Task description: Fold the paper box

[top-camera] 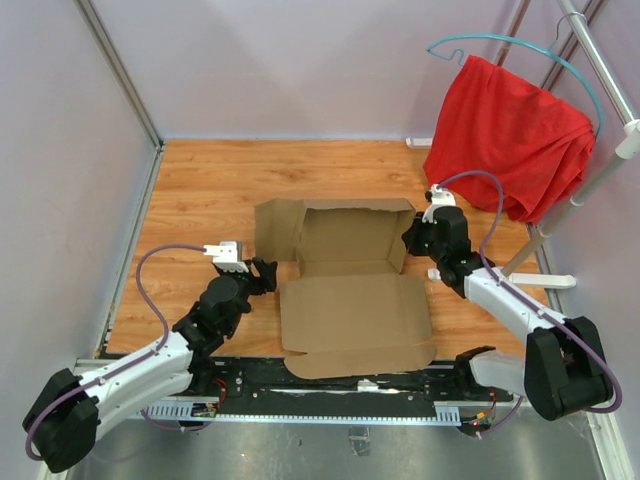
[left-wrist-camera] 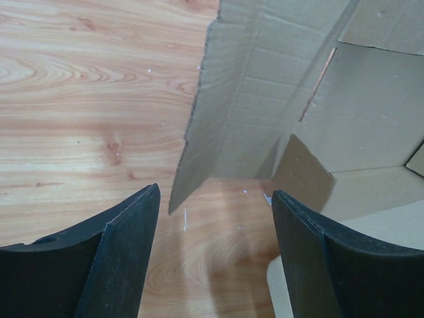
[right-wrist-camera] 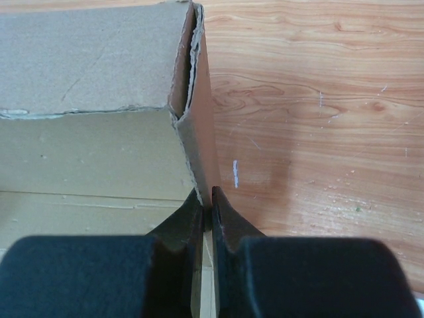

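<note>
Paper box (top-camera: 352,300) sits mid-table (top-camera: 200,190), half formed. Base panel is flat, back wall is up, and the front flap lies flat at the box's near edge, toward my bases.

My right gripper (top-camera: 412,240) is at the box's right rear corner. Overhead view can't resolve the jaws there. Right wrist cam can: right gripper (right-wrist-camera: 206,199) is pinched shut on the upright right side wall (right-wrist-camera: 199,139), one finger on each face of the cardboard. Box interior is on one side of that wall, bare wood on the other. Only this view shows the ragged corrugated edge where the wall meets the back panel.

My left gripper (top-camera: 262,275) is just off the box's left side, near the splayed left flap (top-camera: 277,230). Left wrist cam shows the jaws wide apart with only wood between them. The flap (left-wrist-camera: 232,99) stands tilted just ahead of the fingertips, not touching. This view also picks up a slit (left-wrist-camera: 318,79) in the panel behind the flap, which overhead doesn't show.

Red cloth (top-camera: 510,135) hangs on a teal hanger (top-camera: 500,45), well beyond the box's far right corner. Overhead only.
</note>
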Motion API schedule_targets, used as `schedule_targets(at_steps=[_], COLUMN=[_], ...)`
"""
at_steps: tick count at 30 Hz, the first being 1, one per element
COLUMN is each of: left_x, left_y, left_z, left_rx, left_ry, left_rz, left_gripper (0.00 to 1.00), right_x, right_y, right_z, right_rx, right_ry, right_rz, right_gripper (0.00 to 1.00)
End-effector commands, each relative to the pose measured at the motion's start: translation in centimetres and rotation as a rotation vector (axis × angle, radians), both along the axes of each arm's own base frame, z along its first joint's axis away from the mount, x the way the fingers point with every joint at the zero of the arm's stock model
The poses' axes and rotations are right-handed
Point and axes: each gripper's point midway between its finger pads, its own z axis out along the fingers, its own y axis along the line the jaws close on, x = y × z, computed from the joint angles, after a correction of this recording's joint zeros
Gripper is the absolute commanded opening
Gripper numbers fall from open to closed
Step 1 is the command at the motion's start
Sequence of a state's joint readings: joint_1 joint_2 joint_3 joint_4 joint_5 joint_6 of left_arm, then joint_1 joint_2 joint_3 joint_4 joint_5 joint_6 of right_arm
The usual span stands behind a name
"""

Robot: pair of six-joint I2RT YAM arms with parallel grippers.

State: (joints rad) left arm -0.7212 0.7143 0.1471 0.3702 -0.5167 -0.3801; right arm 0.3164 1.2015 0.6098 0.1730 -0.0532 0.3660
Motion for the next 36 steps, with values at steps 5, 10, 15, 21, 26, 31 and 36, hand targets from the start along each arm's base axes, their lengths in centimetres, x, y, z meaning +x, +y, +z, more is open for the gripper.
schedule_targets(at_steps=[5,10,15,21,26,31,36], left_x=[0.8,1.3,2.0,1.6,-0.2,-1.9,-2.1], left_y=[0.3,-0.2,-0.7,-1.5,-2.9,-4.8,-5.9], left_z=[3.8,3.8,3.3,4.5,6.4,5.7,4.2], left_rx=[-0.045,-0.023,-0.005,-0.02,-0.095,-0.12,-0.092], left_ry=[-0.156,-0.167,-0.15,-0.162,-0.216,-0.21,-0.179], left_rz=[0.005,-0.013,-0.025,-0.076,-0.197,-0.336,-0.398], left_gripper=[0.73,0.63,0.27,0.0,0.0,0.05,0.32], right_x=[-0.5,-0.6,-0.6,-0.4,-0.4,-0.4,-0.5], right_y=[0.1,0.5,0.5,0.4,0.6,1.0,1.3], right_z=[1.7,1.6,1.6,1.3,0.6,0.2,0.0], right_rx=[0.013,0.025,0.02,0.018,0.028,0.035,0.028], right_ry=[-0.026,-0.024,-0.023,-0.021,-0.005,0.012,0.012], right_rz=[0.037,0.055,0.058,0.053,0.05,0.064,0.076], right_gripper=[0.01,0.01,0.01,0.01,0.01,0.01,0.01])
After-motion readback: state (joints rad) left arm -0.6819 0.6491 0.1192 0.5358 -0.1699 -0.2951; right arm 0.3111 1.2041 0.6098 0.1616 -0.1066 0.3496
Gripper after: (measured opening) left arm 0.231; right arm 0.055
